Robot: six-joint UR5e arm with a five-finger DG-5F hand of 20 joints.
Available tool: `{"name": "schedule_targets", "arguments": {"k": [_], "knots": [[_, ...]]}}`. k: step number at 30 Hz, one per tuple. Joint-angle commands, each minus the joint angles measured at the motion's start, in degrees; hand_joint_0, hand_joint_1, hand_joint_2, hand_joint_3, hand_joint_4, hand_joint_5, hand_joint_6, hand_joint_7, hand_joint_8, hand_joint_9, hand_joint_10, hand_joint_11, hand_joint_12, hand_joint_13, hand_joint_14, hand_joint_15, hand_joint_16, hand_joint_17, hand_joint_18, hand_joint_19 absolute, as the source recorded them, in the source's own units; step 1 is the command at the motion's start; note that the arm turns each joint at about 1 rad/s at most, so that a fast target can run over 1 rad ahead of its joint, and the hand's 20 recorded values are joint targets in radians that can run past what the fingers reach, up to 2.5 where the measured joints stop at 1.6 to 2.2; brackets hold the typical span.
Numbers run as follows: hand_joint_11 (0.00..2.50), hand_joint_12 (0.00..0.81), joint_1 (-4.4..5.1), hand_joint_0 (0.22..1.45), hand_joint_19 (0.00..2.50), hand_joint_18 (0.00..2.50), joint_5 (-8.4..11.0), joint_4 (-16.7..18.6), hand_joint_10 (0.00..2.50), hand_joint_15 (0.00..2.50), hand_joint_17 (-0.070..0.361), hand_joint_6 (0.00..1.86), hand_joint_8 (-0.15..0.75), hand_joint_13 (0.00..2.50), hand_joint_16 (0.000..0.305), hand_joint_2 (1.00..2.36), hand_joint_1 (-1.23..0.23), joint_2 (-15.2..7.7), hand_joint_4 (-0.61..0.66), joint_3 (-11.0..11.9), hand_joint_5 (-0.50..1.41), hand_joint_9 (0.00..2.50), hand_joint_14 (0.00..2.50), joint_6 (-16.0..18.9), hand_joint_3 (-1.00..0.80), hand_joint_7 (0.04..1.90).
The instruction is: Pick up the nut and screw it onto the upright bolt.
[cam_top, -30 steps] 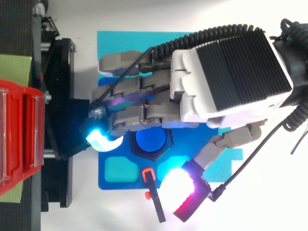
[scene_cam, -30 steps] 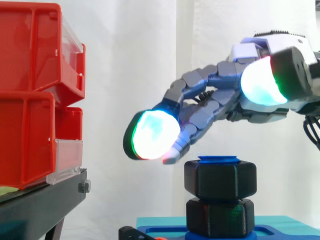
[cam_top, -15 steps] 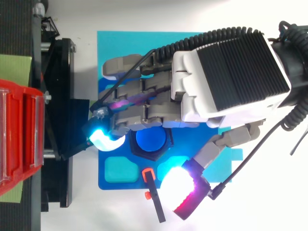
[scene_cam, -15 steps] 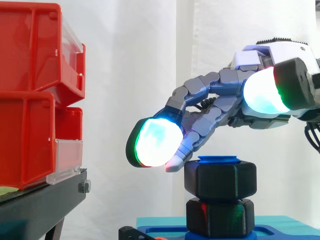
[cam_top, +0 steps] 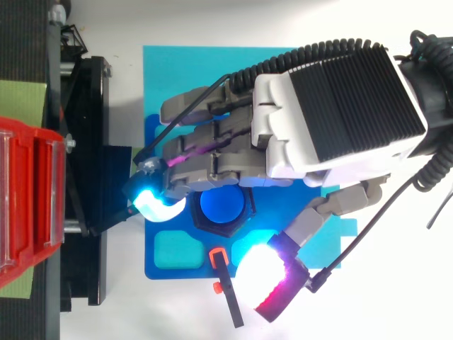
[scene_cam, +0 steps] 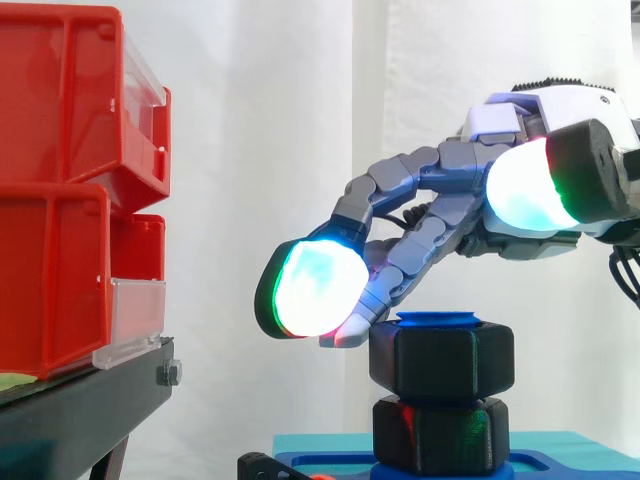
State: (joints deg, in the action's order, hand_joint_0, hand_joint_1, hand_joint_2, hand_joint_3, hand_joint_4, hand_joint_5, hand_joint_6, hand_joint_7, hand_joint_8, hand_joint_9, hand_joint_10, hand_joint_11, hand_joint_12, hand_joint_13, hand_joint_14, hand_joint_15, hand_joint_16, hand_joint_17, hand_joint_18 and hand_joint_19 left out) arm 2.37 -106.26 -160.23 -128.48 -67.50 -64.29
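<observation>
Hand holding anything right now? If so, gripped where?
Nothing is held. The hand hangs open over the nut, which sits on the bolt. Its fingers are relaxed and curl round nothing.

hand (cam_top: pixel 333 113) hovering; fingers (scene_cam: pixel 400 185) extended, spread

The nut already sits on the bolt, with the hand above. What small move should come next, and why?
Probably lower the hand a little and curl its fingers round the nut. The hand is open above it, gripping nothing, and the nut sits high, just under the bolt's top, so it likely needs more turning.
</observation>
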Motion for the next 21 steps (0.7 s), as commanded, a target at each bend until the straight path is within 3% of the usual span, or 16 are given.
{"name": "schedule_targets", "arguments": {"k": [1, 21], "knots": [[0.0, 0.289, 0.0, 0.51, 0.01, 0.37, 0.0, -0.1, 0.0, 0.0, 0.055, 0.5, 0.286, 0.75, 0.024, 1.0, -0.38, 0.0, 0.26, 0.0, -0.13, 0.92, 0.0, 0.0, -0.5, 0.7], [0.19, 0.296, -0.97, 0.52, 0.12, 0.57, -0.18, -0.3, 0.01, 0.08, 0.057, 0.5, 0.315, 0.99, 0.025, 1.0, -0.38, 0.1, 0.27, 0.0, -0.1, 1.27, 0.0, 0.0, -0.5, 0.94]]}}
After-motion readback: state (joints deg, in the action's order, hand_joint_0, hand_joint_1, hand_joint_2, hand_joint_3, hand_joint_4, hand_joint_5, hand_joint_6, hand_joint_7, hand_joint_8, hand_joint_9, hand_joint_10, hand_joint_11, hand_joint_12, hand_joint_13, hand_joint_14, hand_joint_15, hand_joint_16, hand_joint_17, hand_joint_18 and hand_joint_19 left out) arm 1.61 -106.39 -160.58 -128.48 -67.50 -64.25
